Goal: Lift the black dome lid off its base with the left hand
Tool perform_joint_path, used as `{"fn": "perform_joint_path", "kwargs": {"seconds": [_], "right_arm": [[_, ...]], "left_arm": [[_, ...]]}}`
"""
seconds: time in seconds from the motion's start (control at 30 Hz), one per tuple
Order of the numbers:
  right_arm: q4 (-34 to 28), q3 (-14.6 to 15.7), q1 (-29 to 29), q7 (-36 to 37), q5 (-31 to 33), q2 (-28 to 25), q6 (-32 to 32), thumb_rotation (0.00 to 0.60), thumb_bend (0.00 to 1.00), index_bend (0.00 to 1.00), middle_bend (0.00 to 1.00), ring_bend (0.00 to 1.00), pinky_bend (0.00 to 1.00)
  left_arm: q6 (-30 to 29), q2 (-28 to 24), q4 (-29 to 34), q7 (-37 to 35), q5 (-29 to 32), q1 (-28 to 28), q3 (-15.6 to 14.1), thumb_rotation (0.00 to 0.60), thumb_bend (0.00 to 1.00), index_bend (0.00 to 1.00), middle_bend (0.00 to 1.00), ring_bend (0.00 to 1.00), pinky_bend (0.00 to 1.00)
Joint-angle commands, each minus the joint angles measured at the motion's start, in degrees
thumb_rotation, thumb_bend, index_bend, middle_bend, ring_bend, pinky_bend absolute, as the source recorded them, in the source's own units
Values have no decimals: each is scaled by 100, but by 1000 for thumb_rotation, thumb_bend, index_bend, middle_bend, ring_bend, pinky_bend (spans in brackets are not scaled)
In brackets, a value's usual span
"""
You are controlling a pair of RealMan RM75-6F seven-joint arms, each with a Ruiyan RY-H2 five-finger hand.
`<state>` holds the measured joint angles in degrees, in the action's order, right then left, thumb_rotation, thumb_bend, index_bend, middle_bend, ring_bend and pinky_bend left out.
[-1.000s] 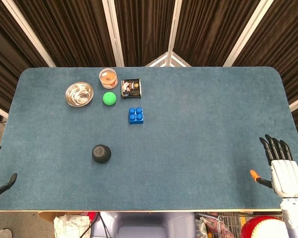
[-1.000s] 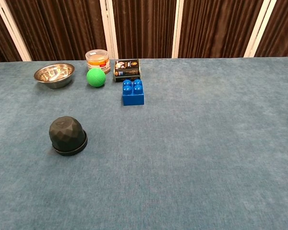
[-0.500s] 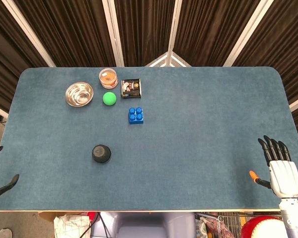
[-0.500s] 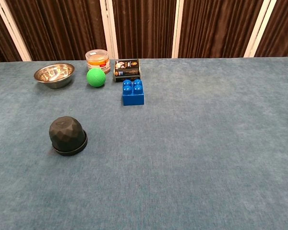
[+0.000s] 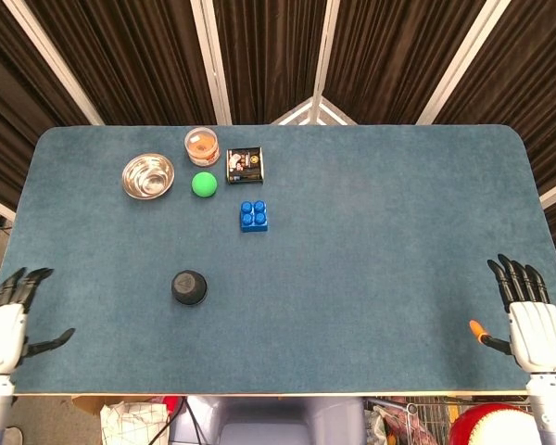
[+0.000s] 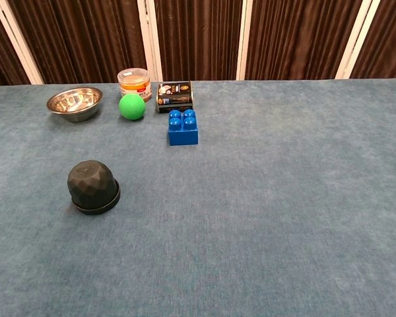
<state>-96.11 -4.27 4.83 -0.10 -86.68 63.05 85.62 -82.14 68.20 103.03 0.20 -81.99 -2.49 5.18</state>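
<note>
Dark pleated curtains with pale uprights close off the far side, and in front of them we have a table point(image 5: 371, 278) covered in blue-grey felt. We take the black dome lid point(image 5: 189, 286) as our landmark: it sits on its base point(image 6: 96, 206), a low dark ring showing just under its rim, toward the near left part of the table. Well beyond the dome stand a blue building brick point(image 5: 253, 215), a green ball point(image 5: 203, 184), a steel bowl point(image 5: 148, 175), an orange-topped tub point(image 5: 202, 144) and a small dark printed box point(image 5: 245, 164).

Our left hand point(image 5: 5, 324) moves above the table's near left edge, well apart from the dome, fingers spread and holding nothing. Our right hand point(image 5: 531, 320) is far to the dome's right at the opposite edge, likewise spread and empty.

We judge the dome to be light, stiff plastic; its faceted surface looks matte, so it should offer some friction. Its rounded top is narrow enough to cup from above, with fingertips set around the sides just above the ring so the base stays down.

The box carries a label and the tub a band of print, but both are too small for us to read.
</note>
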Motion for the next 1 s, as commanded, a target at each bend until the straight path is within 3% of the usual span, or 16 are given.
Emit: {"fn": "perform_joint_path", "kwargs": {"seconds": [0.03,0.47,1.0], "right_arm": [[25,10,12,23,2,0,-33,600,233,0,0,0,0],[28,12,26,35,-3,0,-60,600,233,0,0,0,0],[132,-9,44,86,34,33,-92,600,233,0,0,0,0]], "left_arm": [[516,93,-198,-402,248,-363,132,600,164,148,110,0,26],[1504,1056,-1049,-661,714,-1225,443,600,154,147,111,0,8],[2356,2101,-2031,-653,899,-2006,430,600,154,145,132,0,0]]}}
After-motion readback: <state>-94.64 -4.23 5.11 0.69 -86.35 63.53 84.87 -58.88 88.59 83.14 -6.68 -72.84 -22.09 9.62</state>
